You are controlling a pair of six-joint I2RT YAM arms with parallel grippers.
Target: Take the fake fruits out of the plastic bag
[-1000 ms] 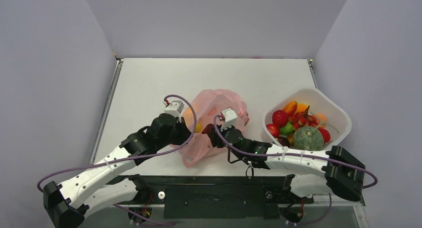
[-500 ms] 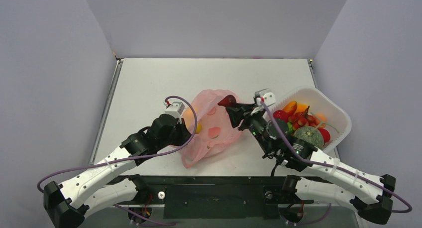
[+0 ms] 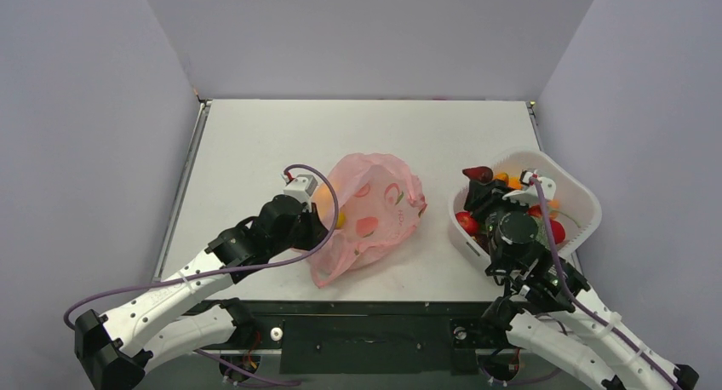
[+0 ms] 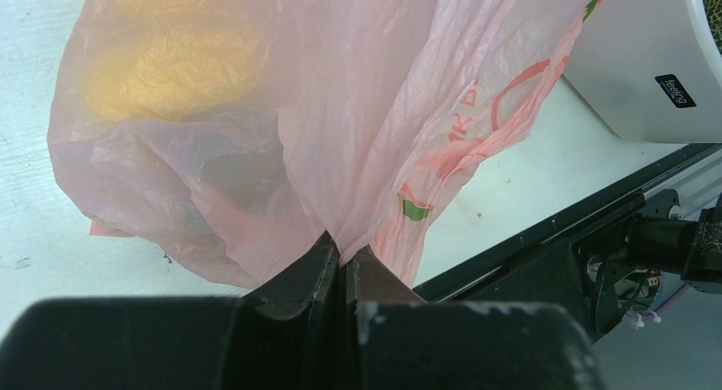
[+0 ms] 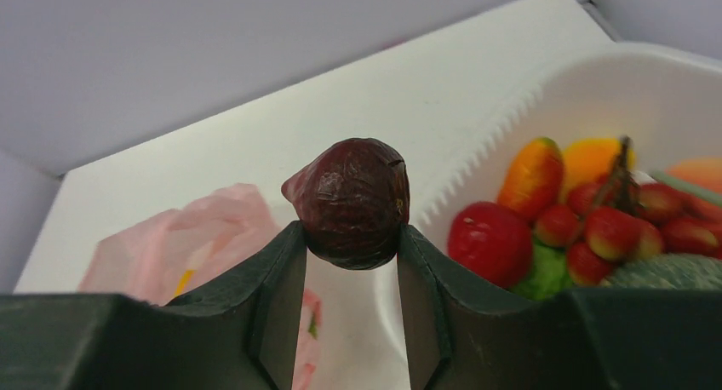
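White matte rectangular table top (image 3: 255, 143): flat, softly and evenly lit. A plain pale lilac back wall (image 3: 366, 32) stands at its far edge. A matching left wall (image 3: 77, 151) and right wall (image 3: 638, 109) flank it. A black metal frame rail (image 3: 366, 332) runs along its near edge, and a thin grey metal strip (image 3: 180, 198) borders its left side.

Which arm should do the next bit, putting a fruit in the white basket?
Right. The right claw holds a dark red fruit close beside the white basket, so it probably just needs a tiny move and a drop. The left claw is busy pinching the pink bag.
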